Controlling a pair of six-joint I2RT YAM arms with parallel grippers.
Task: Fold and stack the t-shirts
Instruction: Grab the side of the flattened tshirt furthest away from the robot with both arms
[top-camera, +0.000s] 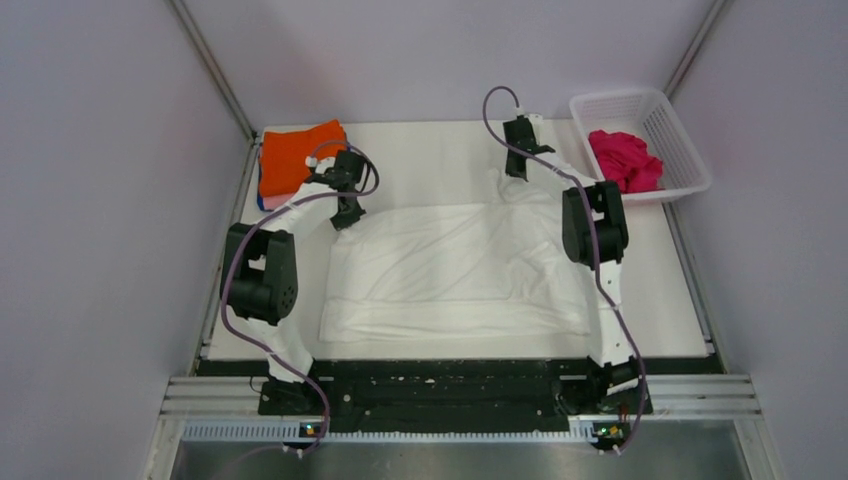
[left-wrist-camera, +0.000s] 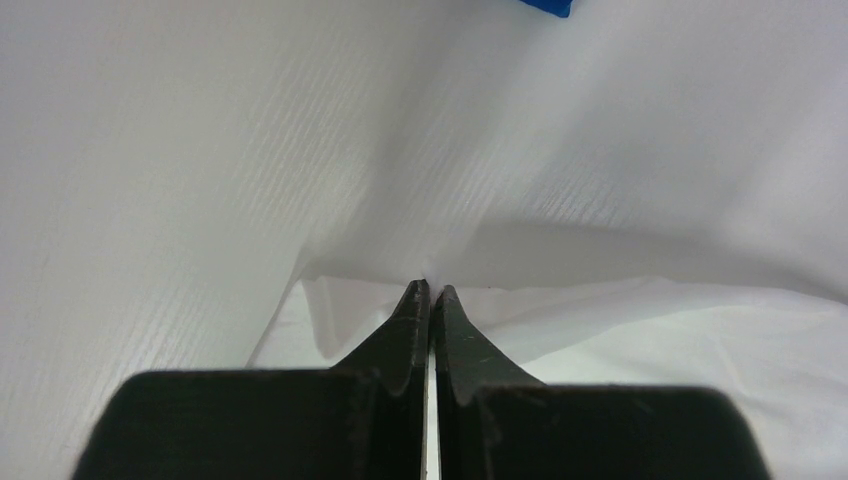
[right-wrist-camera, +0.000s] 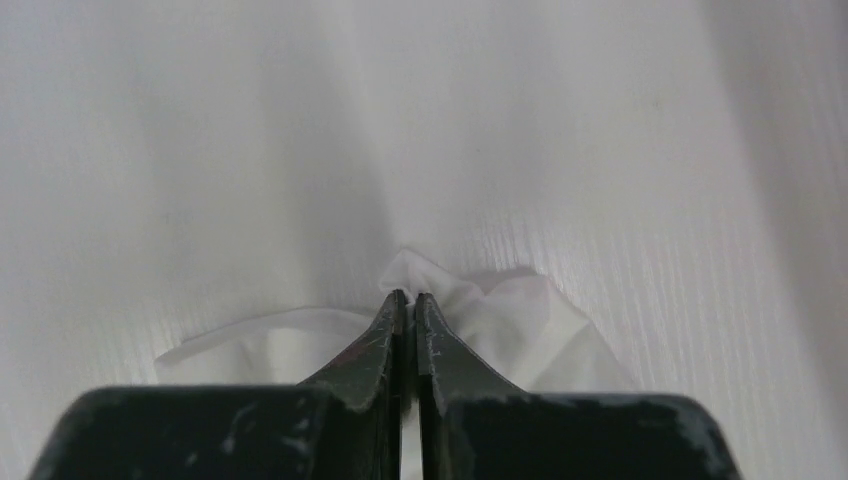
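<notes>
A white t-shirt (top-camera: 455, 270) lies spread on the white table, its near edge folded over. My left gripper (top-camera: 345, 218) is shut on the shirt's far left corner (left-wrist-camera: 432, 281). My right gripper (top-camera: 514, 170) is shut on a bunched bit of the shirt's far right corner (right-wrist-camera: 440, 280), which is drawn up toward the back. Folded t-shirts are stacked at the far left corner, an orange one (top-camera: 295, 155) on top with pink and blue edges showing beneath. A magenta t-shirt (top-camera: 625, 160) lies crumpled in the basket.
A white lattice basket (top-camera: 660, 110) stands at the table's far right corner. A blue patch (left-wrist-camera: 545, 6) shows at the top of the left wrist view. Grey enclosure walls stand on three sides; the arm bases sit on a rail at the near edge.
</notes>
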